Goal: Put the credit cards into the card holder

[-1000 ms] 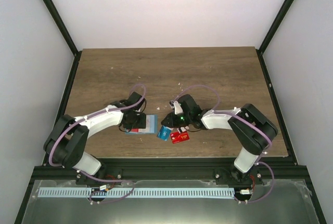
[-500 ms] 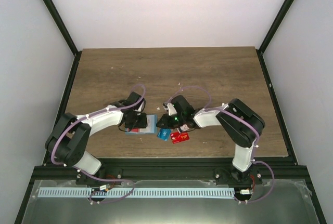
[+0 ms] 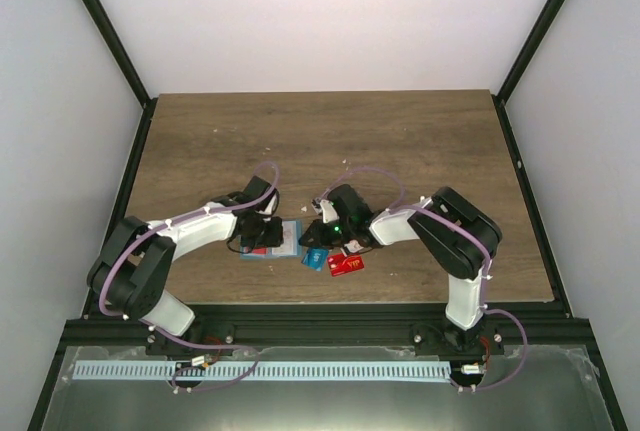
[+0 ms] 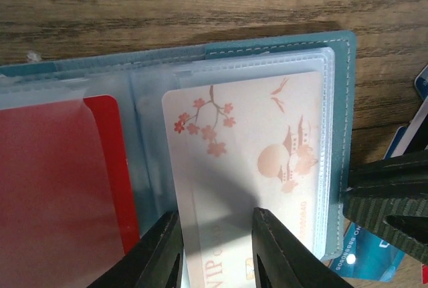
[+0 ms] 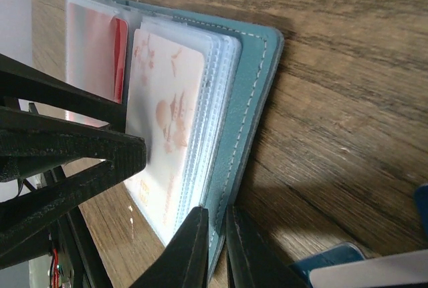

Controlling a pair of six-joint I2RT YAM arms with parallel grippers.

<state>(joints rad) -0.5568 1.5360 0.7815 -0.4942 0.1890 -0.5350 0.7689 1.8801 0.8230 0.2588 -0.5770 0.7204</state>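
Card holder (image 4: 344, 101) open, white card (image 4: 254, 154) part-seated

It lies on the table (image 3: 400, 141) near the front edge. Our right gripper (image 5: 214, 241) pinches its teal cover, nearly closed. Left gripper (image 4: 217, 248), jaws slightly apart, gripping nothing, presses the white card; we should slide it in flat.

matt wood-grain table (image 4: 200, 1) under a card holder (image 4: 345, 101) of stitched teal leatherette and cloudy, glossy plastic sleeves.

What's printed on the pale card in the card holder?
The card shows reddish blossoms and a pagoda; best in left wrist view.
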